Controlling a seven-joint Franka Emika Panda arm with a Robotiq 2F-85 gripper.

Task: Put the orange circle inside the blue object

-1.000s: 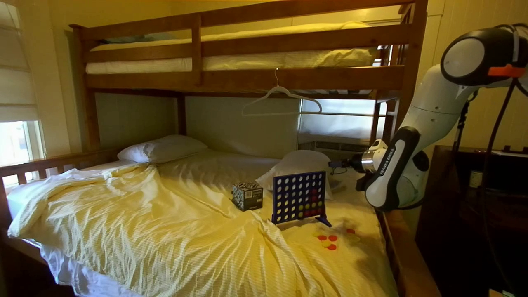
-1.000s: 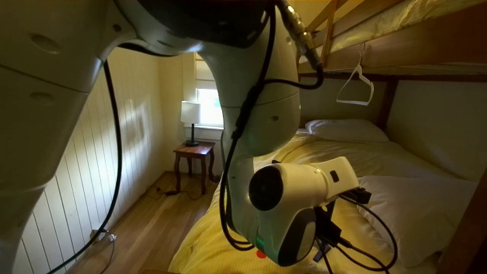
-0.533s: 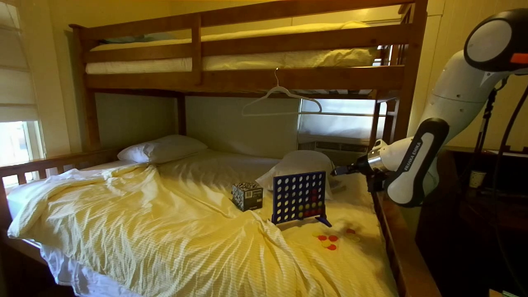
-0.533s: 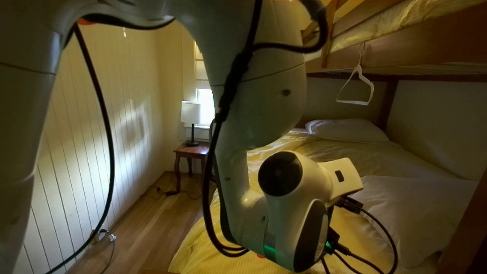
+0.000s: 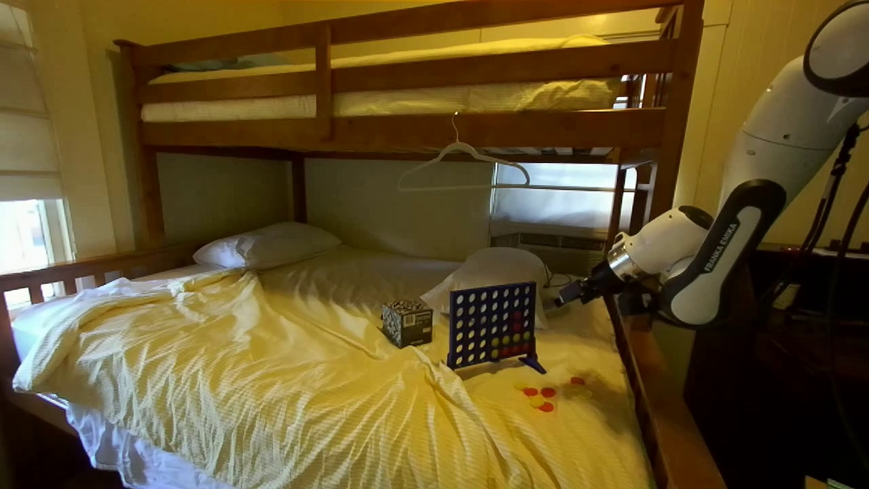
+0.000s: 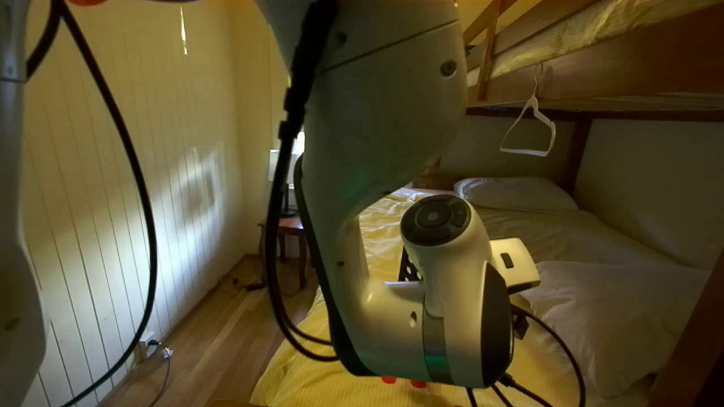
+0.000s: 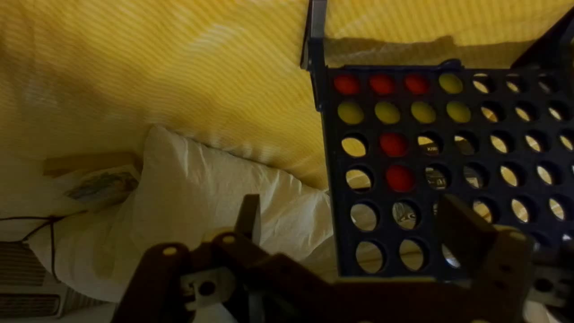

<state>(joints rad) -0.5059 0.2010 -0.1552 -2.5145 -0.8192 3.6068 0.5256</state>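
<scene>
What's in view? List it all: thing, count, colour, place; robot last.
bunk bed: 1, brown, across an exterior view
bedding: count unclear, mostly yellow, on both bunks
pillows: at least 2, white, lower bunk
game grid: 1, dark blue, upright on the lower bunk
seated discs: 5 red, 5 yellow, in the grid
loose discs: at least 4 orange-red, some yellow, on the bedding
patterned box: 1, dark, on the bedding
flat item: 1, pale, blurred, by a pillow
hanger: 1, white, hung on the upper bunk
lamp: 1, white-shaded, on the side table
side table: 1, brown, under the lamp
window: at least 1, bright, near the bed
gripper: 1, black, open, near the grid
arm: 1, mostly white, at the bed's end
</scene>
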